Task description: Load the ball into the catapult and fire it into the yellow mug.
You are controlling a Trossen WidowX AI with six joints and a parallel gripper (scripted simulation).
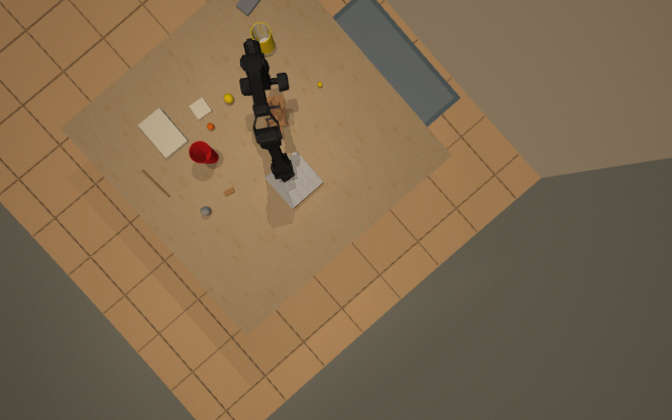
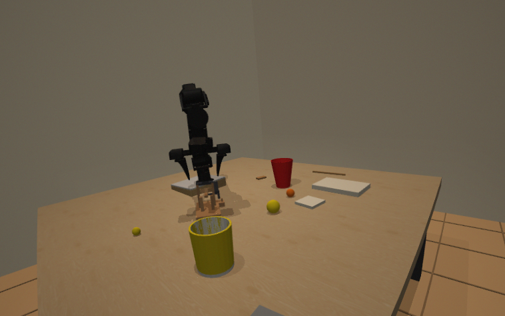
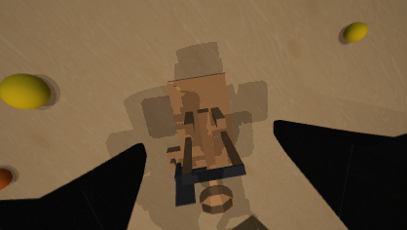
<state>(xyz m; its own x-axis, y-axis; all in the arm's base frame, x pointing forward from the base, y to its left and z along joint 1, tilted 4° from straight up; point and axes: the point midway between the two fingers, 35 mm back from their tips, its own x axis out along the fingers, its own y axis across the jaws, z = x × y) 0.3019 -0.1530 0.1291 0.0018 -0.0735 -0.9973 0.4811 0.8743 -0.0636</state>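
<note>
The wooden catapult (image 1: 277, 114) (image 2: 208, 211) (image 3: 206, 90) stands on the table. Its dark crossbar (image 3: 219, 174) and round cup (image 3: 216, 209) show in the wrist view; no ball shows in the cup. The yellow mug (image 1: 268, 48) (image 2: 213, 251) stands upright beyond the catapult's flat front end. My gripper (image 2: 203, 177) (image 3: 209, 137) is open and empty, above the catapult with its fingers apart on either side. A small yellow ball (image 1: 320, 84) (image 2: 136, 231) (image 3: 355, 32), a larger yellow ball (image 1: 228, 98) (image 2: 272, 206) (image 3: 24, 92) and an orange ball (image 1: 210, 127) (image 2: 290, 193) (image 3: 4, 178) lie around it.
A red cup (image 1: 200, 151) (image 2: 282, 173), a grey ball (image 1: 205, 211), a small wooden block (image 1: 229, 191) (image 2: 260, 177) and a stick (image 1: 155, 182) (image 2: 328, 173) are off to one side. White slabs (image 1: 162, 133) (image 1: 200, 108) lie near them. A grey-white slab (image 1: 304, 182) is under the arm's base end.
</note>
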